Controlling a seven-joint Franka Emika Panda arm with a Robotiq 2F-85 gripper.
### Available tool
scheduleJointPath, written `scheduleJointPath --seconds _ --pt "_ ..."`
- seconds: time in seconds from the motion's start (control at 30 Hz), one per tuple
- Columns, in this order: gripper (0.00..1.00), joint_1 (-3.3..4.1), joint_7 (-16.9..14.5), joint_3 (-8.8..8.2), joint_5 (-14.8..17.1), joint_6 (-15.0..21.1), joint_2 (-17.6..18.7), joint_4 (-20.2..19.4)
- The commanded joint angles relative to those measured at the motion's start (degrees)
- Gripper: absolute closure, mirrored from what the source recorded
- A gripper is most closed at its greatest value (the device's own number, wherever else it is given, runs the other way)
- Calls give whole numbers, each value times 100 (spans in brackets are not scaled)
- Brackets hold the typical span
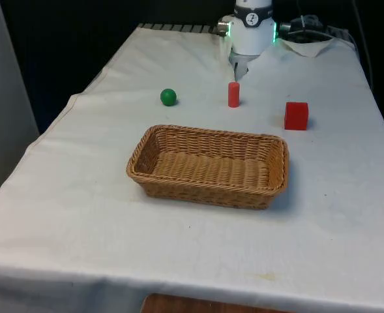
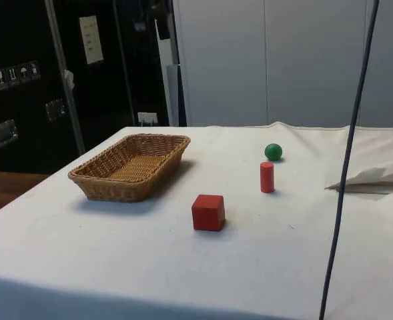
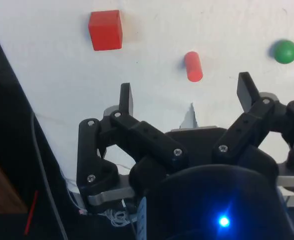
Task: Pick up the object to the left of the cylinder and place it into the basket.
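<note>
My gripper (image 3: pixel 185 95): fingers spread wide, holding nothing, above the table's far end. Green ball (image 1: pixel 168 97): on the white cloth (image 1: pixel 81 215), on the front view's left of the upright red cylinder (image 1: pixel 233 94), well apart. Red cube (image 1: pixel 296 115): right of the cylinder. Wicker basket (image 1: pixel 274 171): nearer, empty.

Green ball (image 1: pixel 168 97) on the cloth at the front view's left of the upright red cylinder (image 1: pixel 233 94), empty wicker basket (image 1: pixel 178 186) nearer
</note>
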Motion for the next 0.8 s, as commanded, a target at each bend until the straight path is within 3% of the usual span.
scheduleJointPath --seconds 0.0,0.07,0.23,0.27,0.3,0.5,0.53,0.77 --pt "0 0 17 11 0 -6 0 0" --pt "0 40 172 80 -74 17 -160 -149" --pt "0 40 304 195 -126 63 -332 -361" --pt "0 6 212 183 -29 -23 -212 -235" --pt "0 40 321 212 -132 74 -367 -401" --pt "0 29 470 372 -235 195 -642 -756" --pt "0 6 384 361 -138 92 -539 -659" --pt "0 17 625 498 -390 487 -865 -1117"
